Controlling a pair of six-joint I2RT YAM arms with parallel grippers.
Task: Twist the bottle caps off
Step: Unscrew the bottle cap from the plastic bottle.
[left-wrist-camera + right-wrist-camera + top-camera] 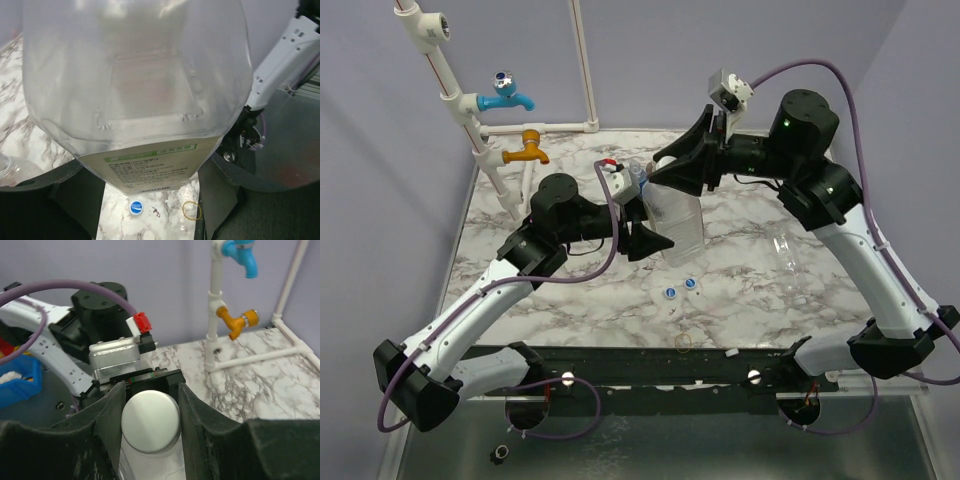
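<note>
- Squarish bottle (680, 225): clear plastic, held over the middle of the marble table (570, 300), its capped end towards the far left. The wall is see-through, and whether anything is inside cannot be told.
- Left gripper (650, 240): clenched on the bottle's body, one finger on either side of its labelled part.
- Right gripper (665, 172): clamped on the white cap (150, 422), which sits on the bottle's neck between the two fingers (107, 420).
- Second bottle (790, 260): clear, lying on its side to the right, with marble showing through it.
- Two blue-and-white caps (670, 293) (690, 284): loose on the table, near of the held bottle.
- Yellowish ring (685, 342): nearer still.
- Blue bin (20, 385): off the table, holding something white.
</note>
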